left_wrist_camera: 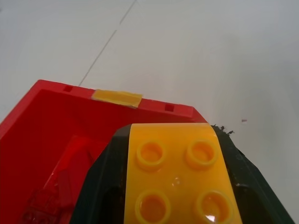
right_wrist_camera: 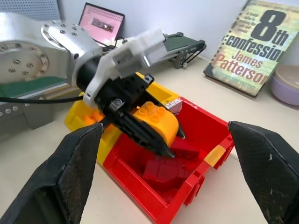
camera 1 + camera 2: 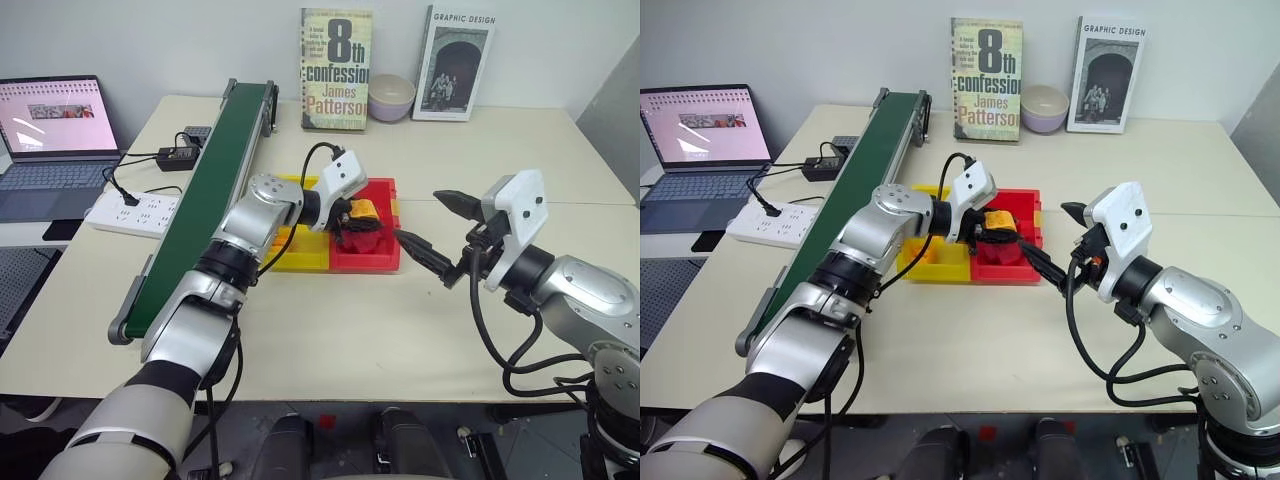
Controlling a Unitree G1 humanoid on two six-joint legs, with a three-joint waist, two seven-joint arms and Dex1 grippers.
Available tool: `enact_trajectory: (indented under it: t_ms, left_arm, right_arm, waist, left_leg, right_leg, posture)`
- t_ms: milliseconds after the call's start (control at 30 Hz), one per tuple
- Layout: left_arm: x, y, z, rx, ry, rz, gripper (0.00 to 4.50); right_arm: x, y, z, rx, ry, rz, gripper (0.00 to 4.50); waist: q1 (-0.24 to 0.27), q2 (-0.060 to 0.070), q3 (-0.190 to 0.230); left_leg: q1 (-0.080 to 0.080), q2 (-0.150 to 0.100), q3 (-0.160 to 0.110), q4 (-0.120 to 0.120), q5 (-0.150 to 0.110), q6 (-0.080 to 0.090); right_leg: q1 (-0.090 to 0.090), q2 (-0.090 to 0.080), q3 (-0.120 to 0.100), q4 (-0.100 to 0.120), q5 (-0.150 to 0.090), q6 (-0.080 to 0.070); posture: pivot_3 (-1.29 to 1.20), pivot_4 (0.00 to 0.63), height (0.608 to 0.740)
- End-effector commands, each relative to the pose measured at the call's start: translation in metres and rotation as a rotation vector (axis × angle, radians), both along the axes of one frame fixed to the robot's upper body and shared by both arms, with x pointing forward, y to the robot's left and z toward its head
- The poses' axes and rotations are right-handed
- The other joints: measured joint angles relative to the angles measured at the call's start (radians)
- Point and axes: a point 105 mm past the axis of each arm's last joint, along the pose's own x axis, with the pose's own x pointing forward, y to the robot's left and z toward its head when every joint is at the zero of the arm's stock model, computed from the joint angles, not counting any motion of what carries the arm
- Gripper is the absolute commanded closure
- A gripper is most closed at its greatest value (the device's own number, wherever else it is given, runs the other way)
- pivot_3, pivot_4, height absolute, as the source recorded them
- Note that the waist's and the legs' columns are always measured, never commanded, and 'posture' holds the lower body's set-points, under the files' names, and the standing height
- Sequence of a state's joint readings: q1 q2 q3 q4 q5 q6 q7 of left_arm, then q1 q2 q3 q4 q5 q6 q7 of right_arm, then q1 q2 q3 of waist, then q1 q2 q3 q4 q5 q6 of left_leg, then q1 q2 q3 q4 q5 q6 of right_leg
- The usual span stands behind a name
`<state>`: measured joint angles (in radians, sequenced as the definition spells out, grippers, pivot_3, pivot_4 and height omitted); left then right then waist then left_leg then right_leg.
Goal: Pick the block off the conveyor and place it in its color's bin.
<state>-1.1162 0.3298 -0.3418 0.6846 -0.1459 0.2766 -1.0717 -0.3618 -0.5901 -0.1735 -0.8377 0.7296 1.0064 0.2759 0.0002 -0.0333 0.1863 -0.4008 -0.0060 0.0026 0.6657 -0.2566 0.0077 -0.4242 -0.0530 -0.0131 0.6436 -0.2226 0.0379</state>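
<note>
Orange-yellow plastic: the block (image 2: 156,122) is clamped between the black fingers of your left gripper (image 3: 357,222), held above the red tray (image 3: 385,258) and clear of the dark red blocks (image 2: 166,170) lying inside it. The bin (image 3: 298,259) is joined to the red tray on the conveyor side; the left forearm crosses over it. The conveyor (image 3: 215,170) runs beyond the bin, a power strip (image 3: 135,212) and laptop (image 3: 55,140) farther out. Your right gripper (image 3: 432,230) hangs near the red tray's far side from the bin, fingers spread wide, holding nothing. Behind the red tray stand two books (image 3: 335,70) and a bowl (image 3: 391,97), well apart from it. The table (image 3: 350,330) nearer to you than the red tray is bare
</note>
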Motion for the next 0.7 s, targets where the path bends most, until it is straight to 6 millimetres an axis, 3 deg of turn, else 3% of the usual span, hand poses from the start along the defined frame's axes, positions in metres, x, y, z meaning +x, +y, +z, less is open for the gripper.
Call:
enact_trajectory:
  t_ms: [33, 167, 267, 567, 600, 700]
  left_arm:
    - [0.007, 0.012, 0.026, -0.012, -0.096, 0.012, 2.95]
    - [0.021, 0.063, 0.053, -0.05, -0.147, 0.179, 2.95]
    - [0.021, 0.096, 0.041, -0.027, -0.116, 0.281, 2.95]
    - [0.024, 0.095, 0.02, -0.072, -0.073, 0.351, 2.95]
    - [0.025, 0.097, 0.02, -0.072, -0.073, 0.358, 2.25]
    - [0.026, 0.1, 0.02, -0.077, -0.069, 0.37, 1.78]
  right_arm:
    - [-0.009, -0.001, 0.01, 0.003, -0.054, -0.015, 0.0]
    - [-0.013, -0.001, 0.009, 0.016, -0.04, 0.001, 0.0]
    - [-0.01, 0.012, 0.011, 0.022, -0.019, 0.096, 0.0]
    - [-0.011, 0.04, 0.01, -0.018, 0.034, 0.307, 0.0]
    - [-0.011, 0.04, 0.008, -0.025, 0.045, 0.315, 0.0]
    - [-0.011, 0.04, 0.004, -0.037, 0.062, 0.332, 0.0]
  waist:
    - [-0.001, 0.0, 0.0]
    - [-0.006, 0.0, 0.0]
    - [-0.014, 0.0, 0.0]
    - [0.008, 0.0, 0.0]
    - [0.007, 0.0, 0.0]
    - [0.003, 0.0, 0.0]
  left_leg:
    - [0.0, 0.0, 0.0, 0.0, 0.0, 0.0]
    - [0.0, 0.001, 0.0, -0.001, 0.0, 0.0]
    - [0.0, 0.001, 0.0, -0.002, 0.0, 0.0]
    - [-0.001, -0.001, -0.002, 0.004, 0.0, 0.0]
    - [-0.001, -0.001, -0.002, 0.004, 0.0, 0.001]
    - [-0.001, -0.001, -0.001, 0.003, -0.001, 0.001]
  right_leg:
    - [0.0, 0.0, 0.0, 0.0, 0.0, 0.0]
    - [0.0, 0.0, 0.0, 0.0, 0.0, -0.001]
    - [-0.001, 0.001, 0.0, 0.001, 0.0, -0.001]
    - [0.001, -0.001, -0.001, 0.0, 0.002, 0.001]
    - [0.001, -0.001, -0.001, 0.0, 0.002, 0.001]
    - [0.001, -0.001, 0.0, 0.0, 0.002, 0.001]
  posture:
    - [0.0, 0.15, 0.74]
    - [0.0, 0.15, 0.74]
    - [0.0, 0.15, 0.74]
    - [0.0, 0.15, 0.74]
    - [0.0, 0.15, 0.74]
    - [0.0, 0.15, 0.74]
